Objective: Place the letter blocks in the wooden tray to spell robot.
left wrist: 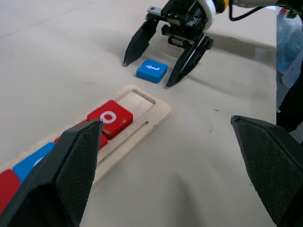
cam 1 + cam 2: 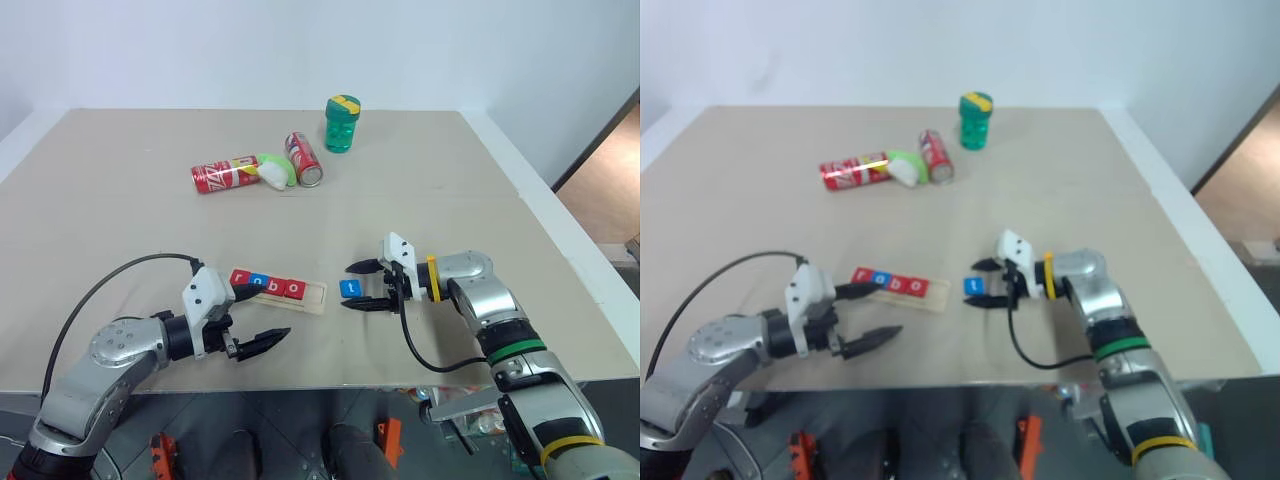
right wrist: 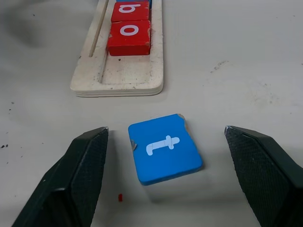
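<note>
Fingers of the right gripper (image 2: 362, 285) stand spread, pointing toward the robot's left, straddling the blue "t" block (image 3: 164, 147), which lies flat on the desk (image 2: 450, 190) just off the empty end of the wooden tray (image 3: 118, 80). The left gripper (image 2: 262, 316) hovers agape beside the tray, its finger covering part of the seated blocks (image 2: 266, 286).

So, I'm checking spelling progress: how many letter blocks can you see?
5: four sit in the wooden tray, red, blue, red, red; the blue t block lies on the table between the open right gripper's fingers.
</note>
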`<state>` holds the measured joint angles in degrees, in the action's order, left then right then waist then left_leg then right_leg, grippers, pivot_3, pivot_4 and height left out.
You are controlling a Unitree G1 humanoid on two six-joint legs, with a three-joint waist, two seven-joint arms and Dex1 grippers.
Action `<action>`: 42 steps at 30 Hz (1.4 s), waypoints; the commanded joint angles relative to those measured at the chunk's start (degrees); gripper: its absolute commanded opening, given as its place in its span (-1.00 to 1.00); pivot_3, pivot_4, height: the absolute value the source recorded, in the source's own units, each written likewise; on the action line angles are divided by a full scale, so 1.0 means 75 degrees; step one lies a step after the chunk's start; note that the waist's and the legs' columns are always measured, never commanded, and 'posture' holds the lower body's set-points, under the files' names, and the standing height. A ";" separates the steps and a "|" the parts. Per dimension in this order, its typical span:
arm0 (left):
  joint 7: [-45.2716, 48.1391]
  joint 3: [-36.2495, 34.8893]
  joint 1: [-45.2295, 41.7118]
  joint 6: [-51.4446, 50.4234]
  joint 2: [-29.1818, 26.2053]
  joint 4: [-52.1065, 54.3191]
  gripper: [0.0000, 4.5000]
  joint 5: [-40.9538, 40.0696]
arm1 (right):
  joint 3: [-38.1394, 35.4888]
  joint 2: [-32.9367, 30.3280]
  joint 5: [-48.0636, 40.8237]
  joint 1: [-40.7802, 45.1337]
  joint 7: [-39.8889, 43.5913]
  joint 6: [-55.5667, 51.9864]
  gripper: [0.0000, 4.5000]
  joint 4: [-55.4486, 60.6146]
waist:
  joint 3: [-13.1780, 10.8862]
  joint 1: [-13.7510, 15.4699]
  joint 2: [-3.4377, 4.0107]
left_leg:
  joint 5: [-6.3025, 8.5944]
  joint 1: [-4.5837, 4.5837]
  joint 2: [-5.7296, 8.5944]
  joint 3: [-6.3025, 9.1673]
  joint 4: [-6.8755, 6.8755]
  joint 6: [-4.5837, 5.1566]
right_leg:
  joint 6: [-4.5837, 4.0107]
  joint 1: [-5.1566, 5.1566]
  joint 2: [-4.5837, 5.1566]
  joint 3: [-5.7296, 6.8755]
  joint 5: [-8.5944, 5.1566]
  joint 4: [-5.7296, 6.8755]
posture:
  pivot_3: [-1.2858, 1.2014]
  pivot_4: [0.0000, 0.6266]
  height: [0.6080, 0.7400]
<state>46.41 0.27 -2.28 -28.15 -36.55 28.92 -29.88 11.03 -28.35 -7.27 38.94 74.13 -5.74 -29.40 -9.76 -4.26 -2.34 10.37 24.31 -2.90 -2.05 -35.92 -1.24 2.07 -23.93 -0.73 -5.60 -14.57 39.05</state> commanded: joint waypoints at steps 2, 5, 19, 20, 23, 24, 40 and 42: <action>-0.0218 -0.0160 0.0123 -0.0016 0.0005 0.0367 1.00 -0.0028 | -0.0302 -0.0026 -0.0209 -0.0699 -0.0782 -0.0846 0.34 0.1370 | 0.0001 0.0006 -0.0001 | 0.0000 -0.0001 -0.0002 0.0001 -0.0003 0.0000 | 0.0002 0.0003 0.0000 0.0001 -0.0001 0.0000 | 0.03 -0.52 1.00; -0.0259 -0.0116 0.0101 -0.0024 0.0021 0.0336 1.00 -0.0009 | -0.0297 -0.0036 -0.0256 -0.1042 -0.1063 -0.1119 -0.03 0.1887 | 0.0001 0.0015 -0.0001 | 0.0000 -0.0002 0.0000 0.0000 -0.0007 0.0000 | 0.0005 0.0004 0.0001 -0.0001 -0.0001 0.0000 | 0.03 -0.52 1.00; -0.0363 -0.0034 -0.0058 -0.0109 0.0063 0.0228 1.00 -0.0001 | -0.0396 -0.0213 -0.0300 -0.1461 -0.1917 -0.1976 -0.45 0.3368 | 0.0002 0.0023 -0.0004 | 0.0000 -0.0003 0.0000 -0.0002 -0.0008 0.0000 | 0.0006 0.0004 0.0000 -0.0002 -0.0001 0.0000 | 0.03 -0.52 1.00; -0.0375 -0.0034 -0.0058 -0.0110 0.0066 0.0225 1.00 0.0005 | -0.0405 -0.0202 -0.0306 -0.1316 -0.1936 -0.1996 -0.45 0.3347 | 0.0002 0.0020 -0.0003 | 0.0000 -0.0003 0.0000 -0.0003 -0.0009 0.0000 | 0.0006 0.0004 0.0000 -0.0003 -0.0001 0.0000 | 0.03 -0.52 1.00; -0.0471 -0.0104 -0.0012 -0.0056 0.0091 0.0176 1.00 0.0059 | -0.0336 -0.0005 -0.0490 -0.0914 -0.2041 -0.2486 -0.45 0.3678 | 0.0002 0.0003 -0.0003 | 0.0000 -0.0003 -0.0003 -0.0012 -0.0010 0.0000 | 0.0002 -0.0003 0.0000 -0.0008 0.0007 0.0000 | 0.03 -0.52 1.00; -0.0497 -0.0129 0.0002 -0.0040 0.0096 0.0157 1.00 0.0073 | -0.0298 0.0072 -0.0550 -0.0838 -0.2092 -0.2661 -0.45 0.3811 | 0.0002 0.0003 -0.0003 | 0.0000 -0.0003 -0.0005 -0.0011 -0.0011 0.0000 | 0.0001 -0.0003 -0.0002 -0.0006 0.0008 0.0000 | 0.03 -0.52 1.00; -0.0672 -0.0176 0.0082 0.0058 0.0183 0.0123 1.00 0.0169 | 0.0836 0.0562 -0.0136 -0.0565 -0.2012 -0.2248 0.29 0.3318 | 0.0002 0.0013 -0.0004 | 0.0002 0.0007 0.0000 -0.0003 -0.0009 -0.0002 | 0.0007 -0.0006 0.0002 -0.0001 -0.0002 -0.0001 | 0.03 -0.52 1.00; -0.0685 -0.0179 0.0095 0.0063 0.0189 0.0134 1.00 0.0164 | 0.0879 0.0584 -0.0095 -0.0543 -0.2008 -0.2133 0.57 0.3196 | 0.0002 0.0011 -0.0004 | 0.0002 0.0006 -0.0004 -0.0002 -0.0009 -0.0002 | 0.0005 -0.0006 -0.0002 0.0001 -0.0002 -0.0001 | 0.03 -0.52 1.00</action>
<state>41.48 0.10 -1.60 -28.78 -35.13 28.78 -29.02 17.81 -24.14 -8.07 33.36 58.76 -23.22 -5.86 -9.74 -4.17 -2.37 10.38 24.36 -2.93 -2.06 -35.98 -1.25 2.11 -23.98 -0.74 -5.58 -14.58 39.04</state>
